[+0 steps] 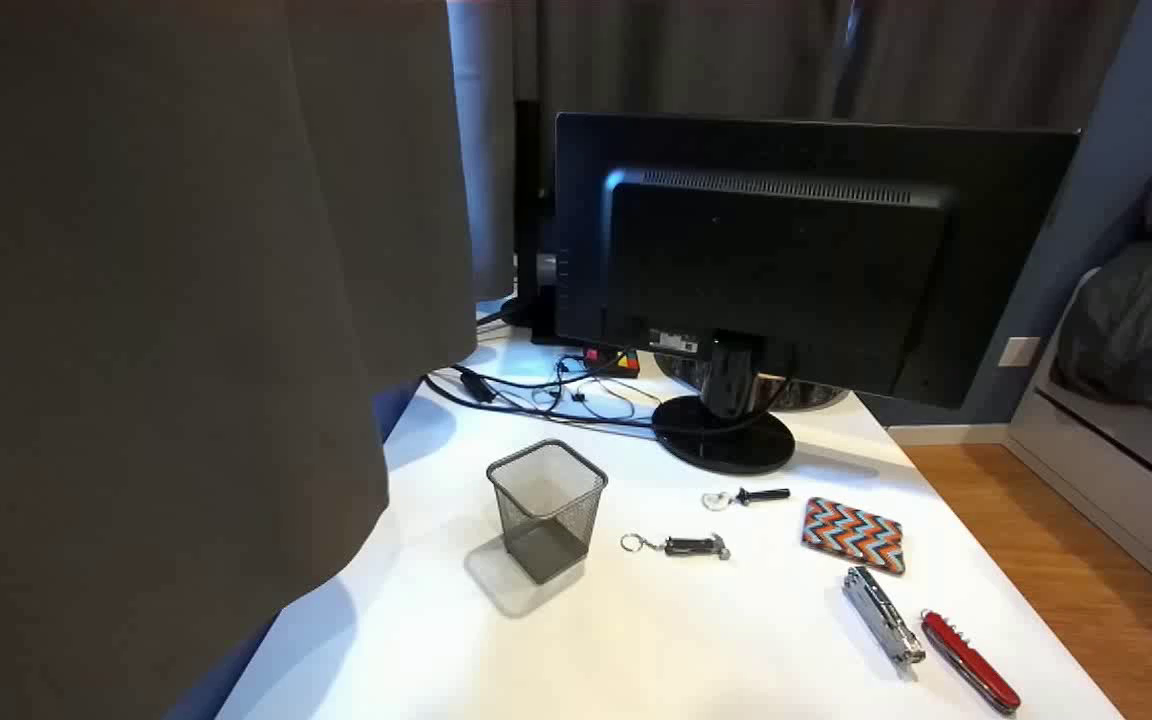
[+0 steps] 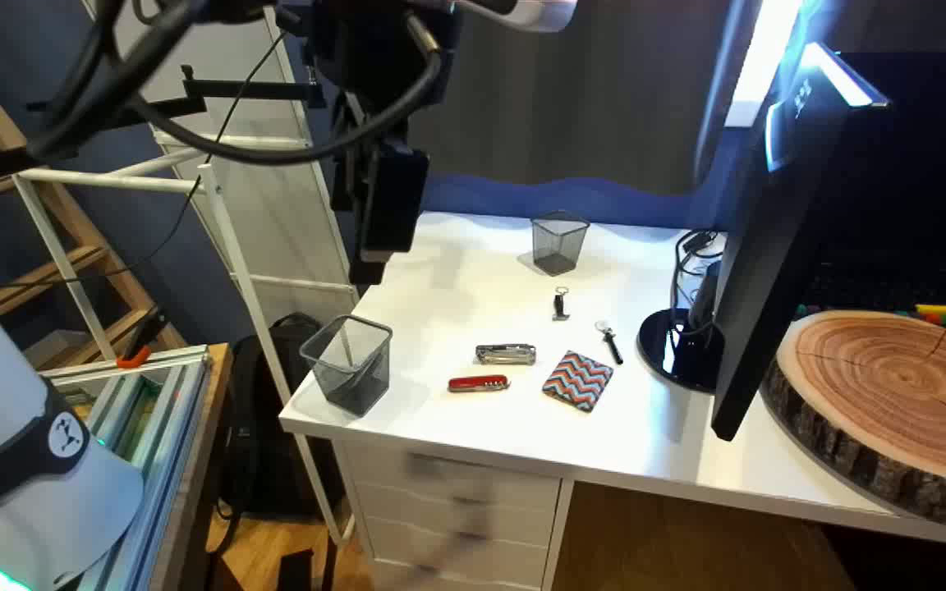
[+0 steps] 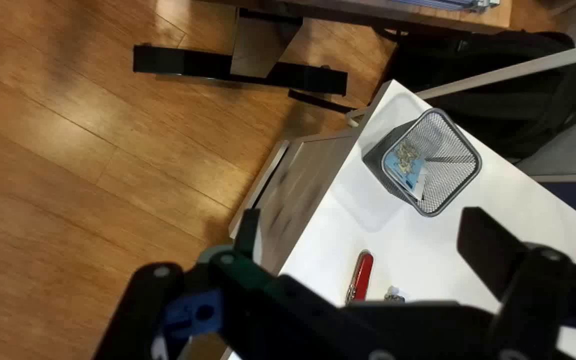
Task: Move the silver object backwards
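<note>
In an exterior view the silver object [image 1: 884,618] lies on the white tabletop [image 1: 656,650], just beside a red pocketknife [image 1: 971,660], with a narrow gap between them. A zigzag-patterned square [image 1: 854,537] lies near its far end. Toward the monitor [image 1: 796,260] are a hammer-headed keyring [image 1: 694,546] and a black-handled keyring [image 1: 764,495]; a wire-mesh cup [image 1: 548,515] stands to the left of both.

In the wrist view the pincer [image 3: 360,219] is released, its jaws spread wide. Past it show the pocketknife and a scrap of the silver object, the rest of which the pincer's dark body covers. A second mesh cup [image 3: 430,162] stands near the tabletop's corner, and a black backpack [image 3: 508,97] sits beyond the edge.

In an exterior view the pincer hangs high, well apart from the silver object, which lies between the second mesh cup and the zigzag-patterned square. A round wood slice [image 2: 892,402] lies near the monitor.
</note>
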You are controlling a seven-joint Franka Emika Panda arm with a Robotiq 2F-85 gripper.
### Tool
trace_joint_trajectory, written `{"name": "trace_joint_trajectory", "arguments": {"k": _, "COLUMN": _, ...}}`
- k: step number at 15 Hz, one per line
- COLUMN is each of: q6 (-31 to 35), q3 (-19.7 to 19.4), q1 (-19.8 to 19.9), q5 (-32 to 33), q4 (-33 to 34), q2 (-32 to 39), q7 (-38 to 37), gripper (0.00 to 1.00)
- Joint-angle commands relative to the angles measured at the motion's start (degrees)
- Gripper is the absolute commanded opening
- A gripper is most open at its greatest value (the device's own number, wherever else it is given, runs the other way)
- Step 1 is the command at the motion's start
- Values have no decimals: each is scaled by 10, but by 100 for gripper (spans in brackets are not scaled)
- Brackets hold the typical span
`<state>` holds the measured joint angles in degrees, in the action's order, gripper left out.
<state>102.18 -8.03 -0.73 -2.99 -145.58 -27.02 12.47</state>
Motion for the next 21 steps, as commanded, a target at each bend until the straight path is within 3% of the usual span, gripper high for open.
{"name": "trace_joint_trajectory", "arguments": {"k": 1, "q6": -2, "q3": 8, "q1": 9, "q5": -3, "q4": 1, "q2": 1, "q7": 3, "gripper": 100}}
{"name": "trace_joint_trajectory", "arguments": {"k": 10, "q6": -2, "q3": 8, "q1": 9, "q5": -3, "q4": 1, "q2": 1, "q7": 3, "gripper": 100}}
{"name": "trace_joint_trajectory", "arguments": {"k": 15, "q6": 114, "q3": 43, "q1": -15, "q5": -30, "q4": 30, "q2": 98, "q7": -38, "gripper": 100}}
{"name": "trace_joint_trajectory", "arguments": {"k": 20, "q6": 232, "q3": 82, "q1": -50, "q5": -90, "q4": 77, "q2": 245, "q7": -45, "gripper": 100}}
{"name": "trace_joint_trajectory", "arguments": {"k": 21, "q6": 205, "q3": 85, "q1": -61, "q5": -128, "q4": 98, "q2": 274, "q7": 1, "gripper": 100}}
